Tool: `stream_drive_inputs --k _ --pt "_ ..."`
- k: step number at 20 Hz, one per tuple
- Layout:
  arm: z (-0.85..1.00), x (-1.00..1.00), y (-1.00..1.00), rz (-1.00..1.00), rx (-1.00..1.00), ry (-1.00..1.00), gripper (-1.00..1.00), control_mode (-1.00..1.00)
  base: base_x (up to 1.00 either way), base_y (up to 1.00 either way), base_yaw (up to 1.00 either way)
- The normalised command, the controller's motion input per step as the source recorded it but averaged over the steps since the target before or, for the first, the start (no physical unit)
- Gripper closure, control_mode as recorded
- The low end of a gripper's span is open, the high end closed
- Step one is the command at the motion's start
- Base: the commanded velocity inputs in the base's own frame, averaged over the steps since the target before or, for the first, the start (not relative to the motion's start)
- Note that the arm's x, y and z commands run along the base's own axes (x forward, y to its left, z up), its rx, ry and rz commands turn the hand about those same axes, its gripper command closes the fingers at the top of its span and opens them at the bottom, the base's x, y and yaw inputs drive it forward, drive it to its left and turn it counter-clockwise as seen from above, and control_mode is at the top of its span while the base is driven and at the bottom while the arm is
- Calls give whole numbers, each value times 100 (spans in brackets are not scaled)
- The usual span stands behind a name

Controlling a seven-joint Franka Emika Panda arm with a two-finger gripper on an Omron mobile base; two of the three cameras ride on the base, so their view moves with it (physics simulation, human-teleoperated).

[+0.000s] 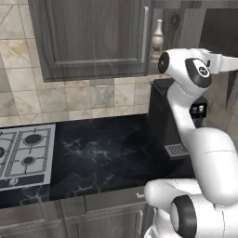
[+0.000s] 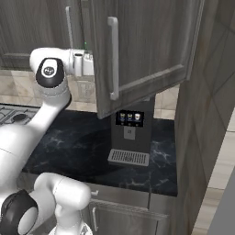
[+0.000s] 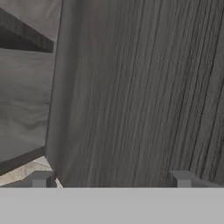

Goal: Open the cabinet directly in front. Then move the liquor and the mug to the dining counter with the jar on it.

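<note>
Up on the far wall, the dark grey-brown wood-grain cabinet has its right door swung out; the pale slim liquor bottle stands upright inside. Two-finger gripper spread wide, empty, facing that door.

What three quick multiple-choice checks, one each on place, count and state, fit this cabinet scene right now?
1. Where does the liquor stand?
A. inside the cabinet
B. on the hob
C. on the black counter

2. How many cabinet doors stand swung open?
A. none
B. one
C. two

3. The claw is:
A. shut on the liquor
B. shut on a handle
C. open

Answers:
1 A, the bottle shows on the shelf beside the shut left door.
2 B, only the right door hangs out.
3 C, its tips stand wide apart, facing wood grain.
</note>
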Motion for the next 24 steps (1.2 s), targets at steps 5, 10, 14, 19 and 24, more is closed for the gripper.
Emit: stream_drive_inputs --k 5,10,14,19,24 --pt "0 -49 -100 -3 1 0 -100 -100 0 0 0" --pt "0 -24 -100 -2 0 -1 -100 -100 0 0 0" --pt "0 0 -62 5 2 -3 -100 -100 0 0 0" --pt "0 -5 3 0 0 -1 -100 -100 0 0 0" --pt "0 -34 85 12 0 -7 -100 -100 0 0 0"
